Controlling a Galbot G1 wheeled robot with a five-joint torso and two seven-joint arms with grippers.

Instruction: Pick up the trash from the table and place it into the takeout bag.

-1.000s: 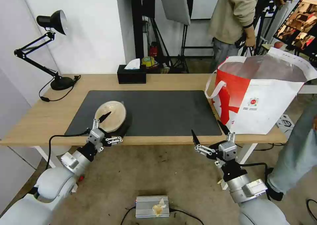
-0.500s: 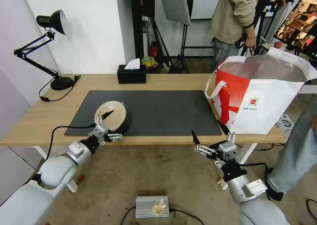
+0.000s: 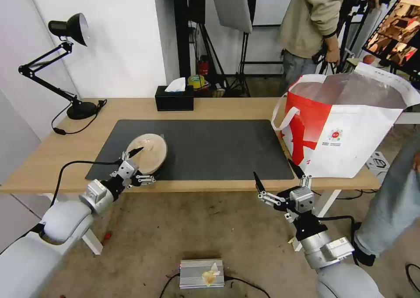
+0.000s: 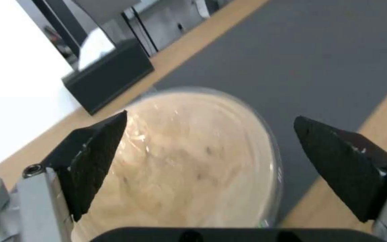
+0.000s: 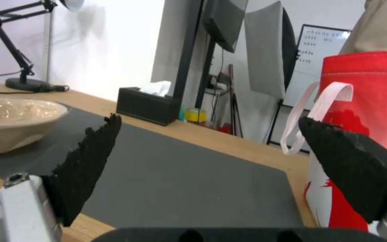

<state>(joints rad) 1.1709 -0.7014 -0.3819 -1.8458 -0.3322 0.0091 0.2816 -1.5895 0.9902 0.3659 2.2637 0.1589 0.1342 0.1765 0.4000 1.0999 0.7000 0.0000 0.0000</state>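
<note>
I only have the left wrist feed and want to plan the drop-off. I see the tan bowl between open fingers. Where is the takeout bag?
Observer: The takeout bag stands upright on the table's right end, beside the dark mat, mouth open upward.
Operator: Is the bowl lifted yet?
Observer: The head view shows the tan bowl resting on the mat's near left corner, with the left gripper at its near rim, open, not closed on it.
Operator: Is the other arm in the way?
Observer: The right gripper hangs open off the table's front edge, near the bag's front corner, holding nothing.
</note>
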